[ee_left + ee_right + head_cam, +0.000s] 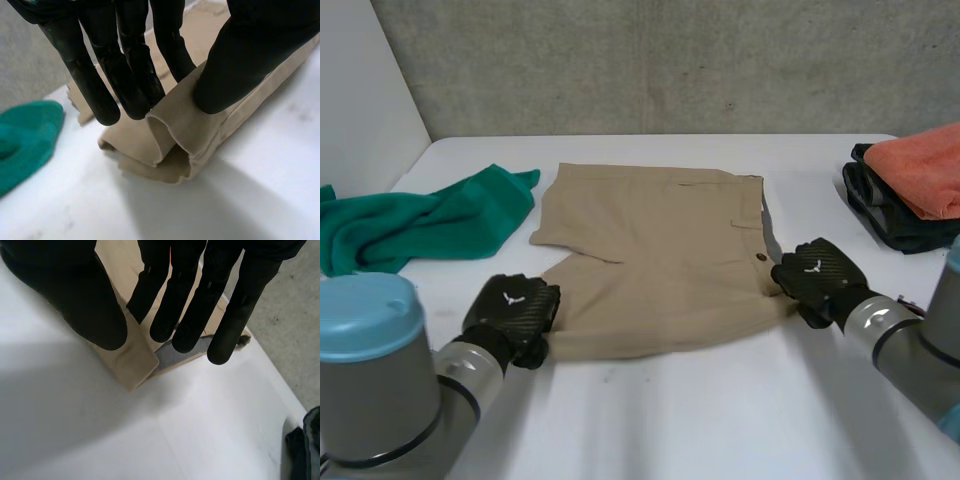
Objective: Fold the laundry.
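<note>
Left hand [510, 310] pinches the tan shorts' [660, 260] near left corner; right hand [820, 275] pinches their near right corner.

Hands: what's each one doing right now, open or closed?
Left hand: closed, pinching the shorts at a leg hem.
Right hand: closed, pinching the shorts' waistband corner.
</note>
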